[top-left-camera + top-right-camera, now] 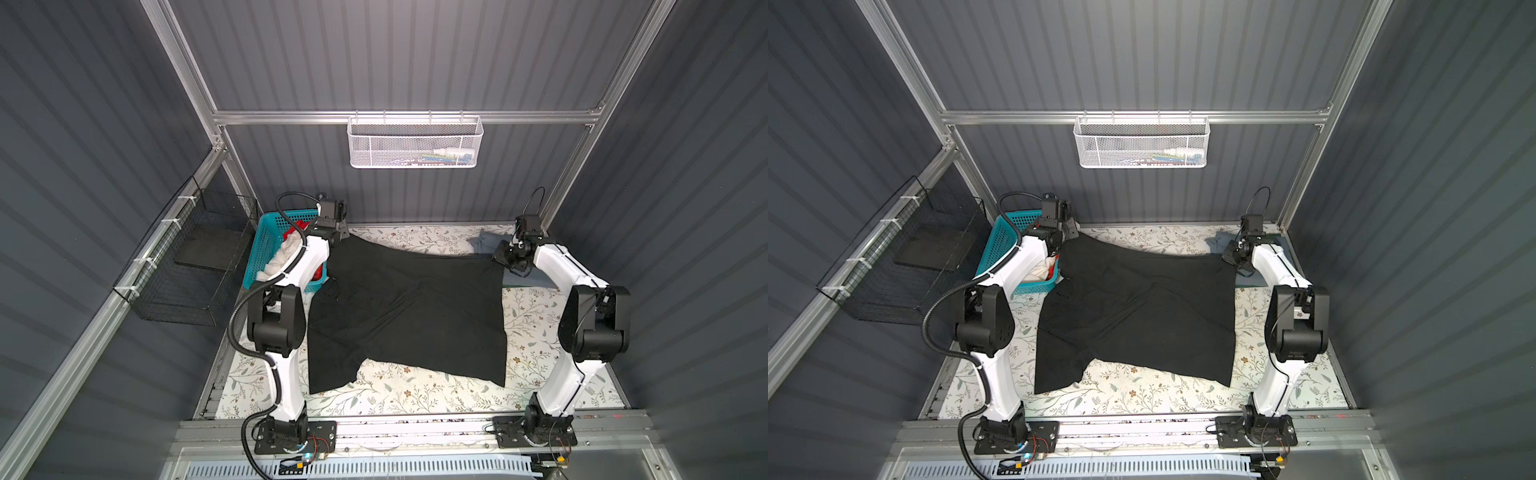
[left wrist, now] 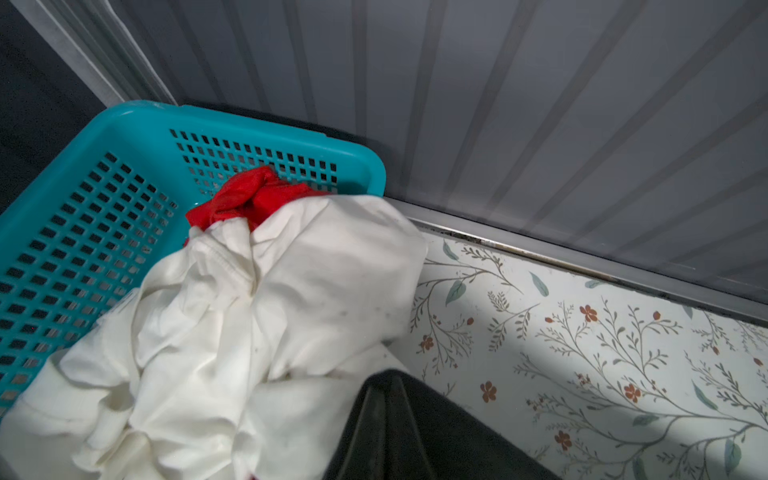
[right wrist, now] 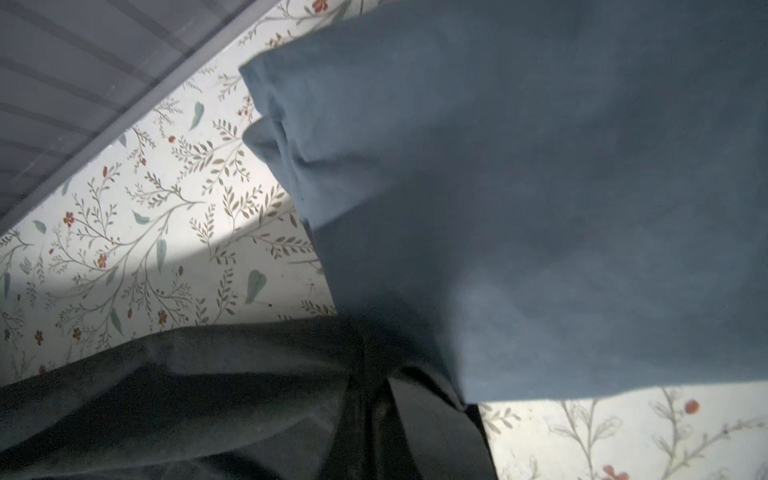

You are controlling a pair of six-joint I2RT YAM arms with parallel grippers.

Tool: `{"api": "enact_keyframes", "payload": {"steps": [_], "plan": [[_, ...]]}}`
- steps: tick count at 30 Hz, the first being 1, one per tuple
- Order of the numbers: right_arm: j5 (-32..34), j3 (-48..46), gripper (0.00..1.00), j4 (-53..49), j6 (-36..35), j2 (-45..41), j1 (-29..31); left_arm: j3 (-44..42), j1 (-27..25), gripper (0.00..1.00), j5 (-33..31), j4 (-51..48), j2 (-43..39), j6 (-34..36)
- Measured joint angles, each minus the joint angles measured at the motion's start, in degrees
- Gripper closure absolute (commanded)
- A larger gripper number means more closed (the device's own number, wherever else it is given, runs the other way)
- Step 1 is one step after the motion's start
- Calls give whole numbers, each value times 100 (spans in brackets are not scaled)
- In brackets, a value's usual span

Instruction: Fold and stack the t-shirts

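The left hand (image 1: 341,235) and right hand (image 1: 502,258) each pinch a far corner of the large plain black cloth t-shirt (image 1: 407,307).

In a top view the black t-shirt (image 1: 1133,316) lies spread over the flowered table (image 1: 1142,399). Its far corners rise to the left gripper (image 1: 1070,232) and the right gripper (image 1: 1234,255), which each seem to pinch a corner, though the grip itself is hard to make out. Left of it a teal basket (image 1: 1000,245) holds a white shirt (image 1: 1040,271), and a blue-grey shirt (image 1: 1220,241) lies just behind the right gripper.
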Motion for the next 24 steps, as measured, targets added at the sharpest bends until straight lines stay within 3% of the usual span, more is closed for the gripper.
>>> {"api": "enact_keyframes", "payload": {"steps": [7,16,24], "plan": [[-72,765,100,-186,-24,721,-63,1075,157,100,166,-317,940,94],[-133,1099,100,-361,-39,951,-66,1558,208,100,501,-461,1187,208],[-133,605,100,-350,-55,568,-66,208,212,100,857,-142,365,87]]}}
